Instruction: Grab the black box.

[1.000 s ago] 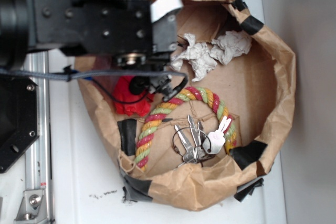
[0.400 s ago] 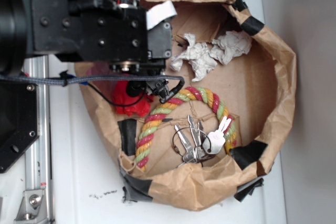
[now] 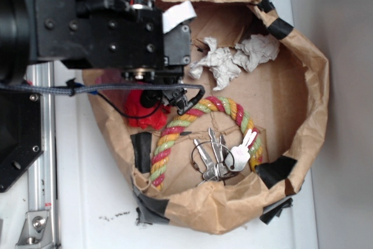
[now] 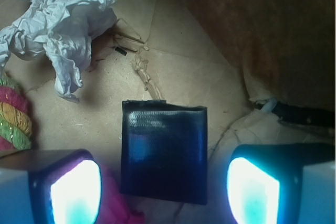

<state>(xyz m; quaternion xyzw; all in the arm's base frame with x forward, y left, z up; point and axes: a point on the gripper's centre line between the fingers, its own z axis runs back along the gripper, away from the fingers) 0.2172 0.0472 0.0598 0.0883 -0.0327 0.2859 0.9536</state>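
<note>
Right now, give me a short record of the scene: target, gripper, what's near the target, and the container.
target: black box, lying flat on the cardboard floor, between the two fingertips in the wrist view
gripper: gripper, jaws open, one pad on each side of the box, not touching it
near target: crumpled white paper apart from it; red paper touching one edge
other contents: rope ring, keys
container: brown paper bag, walls rolled down, black tape on the rim

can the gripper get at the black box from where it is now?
Probably yes. In the wrist view the black box lies flat between the open fingers of the gripper, nothing on top. Red paper crowds one edge; crumpled white paper sits clear.
</note>
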